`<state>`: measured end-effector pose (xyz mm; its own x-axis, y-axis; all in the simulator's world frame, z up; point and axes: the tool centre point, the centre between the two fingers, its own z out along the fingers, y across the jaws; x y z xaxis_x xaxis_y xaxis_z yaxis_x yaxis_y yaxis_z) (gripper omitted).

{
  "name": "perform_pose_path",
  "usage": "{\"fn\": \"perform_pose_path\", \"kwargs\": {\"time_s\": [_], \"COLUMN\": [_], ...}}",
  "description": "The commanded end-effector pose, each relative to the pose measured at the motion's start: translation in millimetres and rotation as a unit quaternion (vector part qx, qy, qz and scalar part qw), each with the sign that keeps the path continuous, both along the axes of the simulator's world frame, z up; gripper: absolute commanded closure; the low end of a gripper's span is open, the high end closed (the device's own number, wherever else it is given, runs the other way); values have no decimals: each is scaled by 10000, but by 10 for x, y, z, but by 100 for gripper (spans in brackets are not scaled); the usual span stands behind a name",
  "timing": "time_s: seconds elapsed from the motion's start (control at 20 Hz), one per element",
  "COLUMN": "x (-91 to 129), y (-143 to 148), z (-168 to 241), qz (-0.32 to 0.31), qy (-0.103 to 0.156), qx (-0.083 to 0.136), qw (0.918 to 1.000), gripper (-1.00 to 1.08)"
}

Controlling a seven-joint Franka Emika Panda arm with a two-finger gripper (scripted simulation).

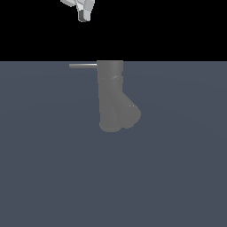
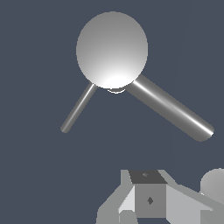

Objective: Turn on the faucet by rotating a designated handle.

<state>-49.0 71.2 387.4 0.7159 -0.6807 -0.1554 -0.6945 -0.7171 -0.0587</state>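
Observation:
The faucet (image 1: 111, 95) is a matte grey upright cylinder with a stubby spout (image 1: 129, 114) branching off low toward the exterior view's right. Its handle (image 1: 83, 65), a thin light-grey rod, sticks out sideways from the top section toward the exterior view's left. My gripper (image 1: 84, 16) hangs well above the handle, apart from it, at the frame's upper edge. In the wrist view I look down on the faucet's round top (image 2: 112, 49), with the thin handle (image 2: 78, 107) and the thick spout (image 2: 173, 109) spreading from it. My gripper (image 2: 148, 178) appears shut on nothing.
The faucet stands on a flat blue-grey floor (image 1: 177, 177). Behind it is a plain black background. Nothing else shows near the faucet.

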Motion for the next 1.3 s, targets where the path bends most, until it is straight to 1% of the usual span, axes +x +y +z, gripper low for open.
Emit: {"fn": "perform_pose_path", "kwargs": {"time_s": [0.0, 0.2, 0.45, 0.85, 1.05, 1.25], "x": [137, 345, 589, 930, 1046, 1126], "y": [61, 159, 287, 499, 583, 645], "z": [-104, -277, -504, -865, -1001, -1098], "qz": [-320, -816, -1425, -2319, -2635, -2855], "qy": [35, 77, 95, 34, -19, -68], "qx": [-52, -159, -316, -590, -695, -768], "qw": [9995, 9965, 9892, 9709, 9622, 9553], "gripper": [108, 108, 108, 108, 108, 108]}}
